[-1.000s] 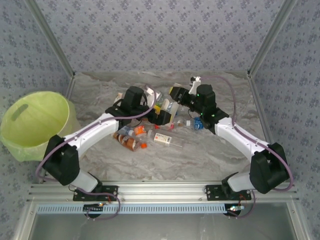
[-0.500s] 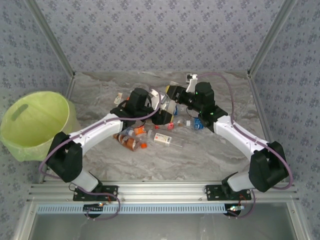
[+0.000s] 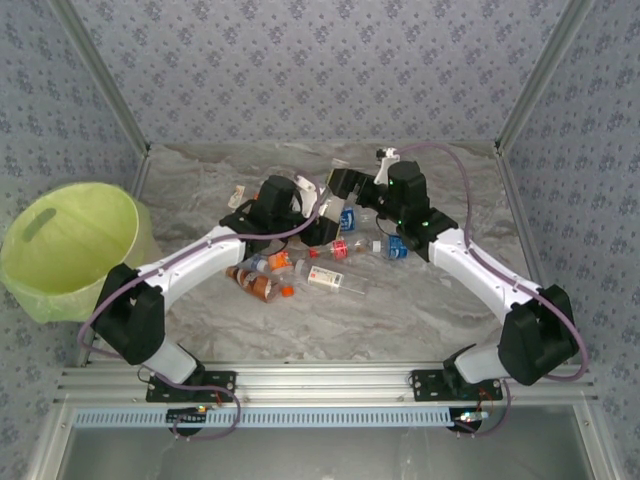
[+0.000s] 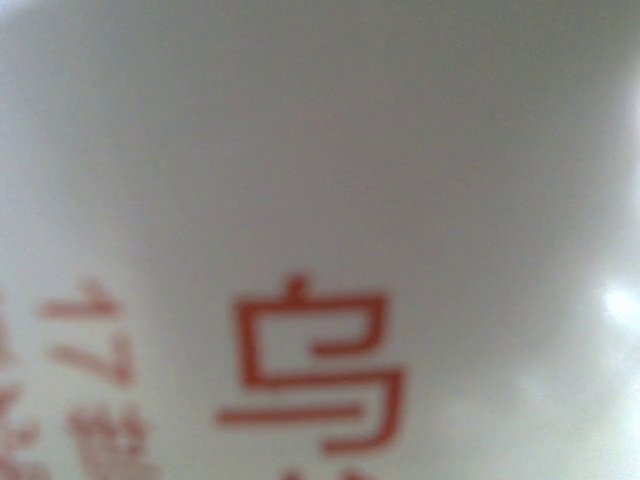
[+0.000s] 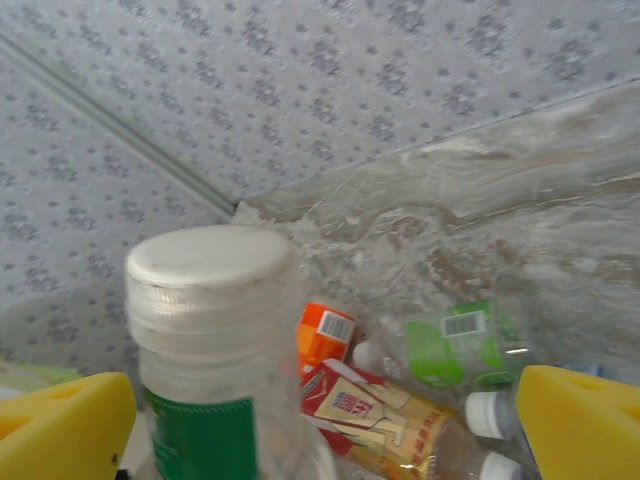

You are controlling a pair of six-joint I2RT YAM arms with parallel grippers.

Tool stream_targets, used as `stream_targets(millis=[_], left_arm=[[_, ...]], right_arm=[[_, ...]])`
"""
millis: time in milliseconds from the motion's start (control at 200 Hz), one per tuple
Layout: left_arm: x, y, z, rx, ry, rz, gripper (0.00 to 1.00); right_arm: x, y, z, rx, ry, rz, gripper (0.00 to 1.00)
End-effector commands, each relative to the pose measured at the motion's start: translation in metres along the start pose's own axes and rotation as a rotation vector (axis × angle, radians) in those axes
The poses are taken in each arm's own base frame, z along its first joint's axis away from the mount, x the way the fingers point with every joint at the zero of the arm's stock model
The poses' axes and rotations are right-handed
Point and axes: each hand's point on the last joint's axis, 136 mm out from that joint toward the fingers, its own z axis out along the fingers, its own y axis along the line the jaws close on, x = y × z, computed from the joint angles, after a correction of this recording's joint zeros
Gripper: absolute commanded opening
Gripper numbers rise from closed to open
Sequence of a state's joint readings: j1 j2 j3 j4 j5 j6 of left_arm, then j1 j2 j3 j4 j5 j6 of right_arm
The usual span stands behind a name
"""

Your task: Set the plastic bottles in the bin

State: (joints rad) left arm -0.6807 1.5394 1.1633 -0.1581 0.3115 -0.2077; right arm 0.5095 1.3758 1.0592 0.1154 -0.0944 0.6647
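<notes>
The bin (image 3: 70, 245) is a pale lime-green bucket standing off the table's left edge. Several plastic bottles (image 3: 300, 270) lie in a pile mid-table, between the two arms. My left gripper (image 3: 322, 225) hovers over the pile's middle. A white label with red characters (image 4: 320, 370) presses against its camera and hides its fingers. My right gripper (image 3: 345, 185) hovers over the back of the pile with its yellow fingers (image 5: 580, 420) wide apart. An upright white-capped, green-labelled bottle (image 5: 210, 340) stands between them, close to the left finger.
Beyond the right gripper lie an orange-labelled bottle (image 5: 325, 335), a green-labelled bottle (image 5: 455, 345) and a red-and-beige-labelled one (image 5: 400, 420). A brown bottle with an orange cap sits nearest the left arm. Patterned walls and metal posts enclose the table's back and sides.
The left gripper has closed on a bottle. The right gripper has drifted a little left and back, and a blue-labelled bottle now shows between the two grippers.
</notes>
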Motion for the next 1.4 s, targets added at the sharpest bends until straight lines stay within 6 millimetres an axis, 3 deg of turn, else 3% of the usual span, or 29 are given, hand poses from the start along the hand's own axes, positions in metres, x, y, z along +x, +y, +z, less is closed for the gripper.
stream_targets(millis=[0,35,140,420,540,825,944,1029,1224,1304,1394], left_arm=[[-0.025,0.007,-0.020,-0.090,-0.040,0.059,0.09],[-0.027,0.011,-0.025,-0.121,-0.046,0.064,0.00],[-0.034,0.021,-0.042,-0.196,-0.076,0.082,0.00],[-0.062,0.049,-0.123,-0.411,-0.217,0.051,0.00],[-0.073,0.058,-0.170,-0.544,-0.282,0.062,0.00],[-0.078,0.100,-0.307,-1.093,-0.369,0.024,0.00],[-0.065,0.122,-0.374,-1.395,-0.398,-0.049,0.00],[-0.045,0.139,-0.411,-1.522,-0.414,-0.180,0.00],[-0.007,0.159,-0.452,-1.690,-0.489,-0.379,0.00],[0.018,0.164,-0.477,-1.853,-0.570,-0.489,0.03],[0.045,0.171,-0.490,-1.908,-0.608,-0.628,0.03]], right_arm=[[-0.008,-0.019,-0.014,0.126,-0.059,0.000,1.00],[-0.007,-0.028,-0.016,0.172,-0.059,0.005,1.00],[-0.003,-0.049,-0.021,0.284,-0.038,0.013,1.00],[-0.005,-0.066,-0.030,0.351,-0.098,0.023,1.00],[-0.006,-0.073,-0.033,0.373,-0.139,0.019,1.00],[-0.004,-0.084,-0.036,0.412,-0.169,0.029,1.00],[-0.003,-0.084,-0.034,0.406,-0.164,0.045,1.00],[-0.002,-0.085,-0.034,0.409,-0.163,0.047,1.00],[-0.005,-0.077,-0.033,0.377,-0.145,0.031,1.00],[-0.006,-0.073,-0.034,0.362,-0.131,0.008,1.00],[-0.007,-0.071,-0.035,0.361,-0.123,-0.008,1.00]])
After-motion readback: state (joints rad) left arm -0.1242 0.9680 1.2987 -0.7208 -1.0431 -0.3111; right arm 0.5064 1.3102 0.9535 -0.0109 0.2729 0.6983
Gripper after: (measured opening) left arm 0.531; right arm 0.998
